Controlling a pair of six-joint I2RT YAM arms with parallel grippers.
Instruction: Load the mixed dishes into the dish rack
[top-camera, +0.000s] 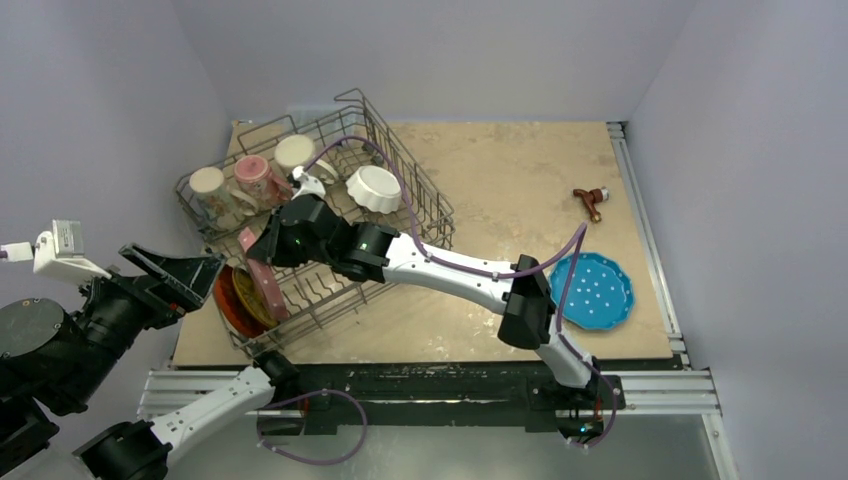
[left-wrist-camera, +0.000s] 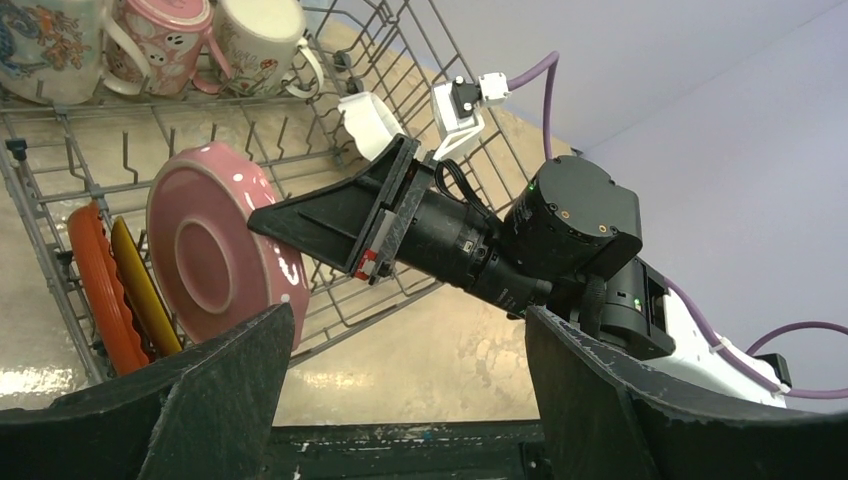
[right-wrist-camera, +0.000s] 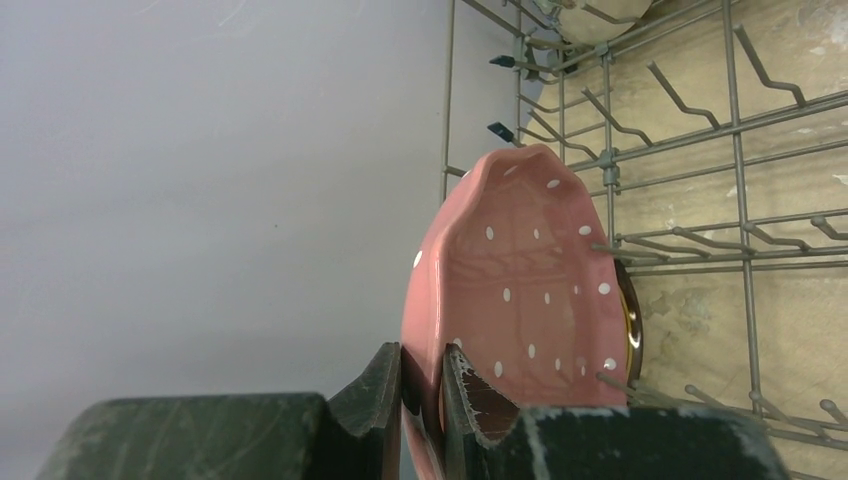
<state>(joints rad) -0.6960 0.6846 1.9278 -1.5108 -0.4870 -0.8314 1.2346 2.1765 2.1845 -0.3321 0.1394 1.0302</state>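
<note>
The top camera looked down from behind the near edge of the table (top-camera: 500, 170), the dish rack (top-camera: 425, 200) left of centre. The left wrist camera looked down at it from above; the right wrist camera sat close against the pink white-dotted plate (right-wrist-camera: 520, 290), shared by all three.

Robotics laboratory test cell: plain lilac walls (top-camera: 90, 90) enclose a beige worktop (top-camera: 500, 170) edged by aluminium rails (top-camera: 450, 384); a purple cable (top-camera: 364, 420) loops loose beside them.
</note>
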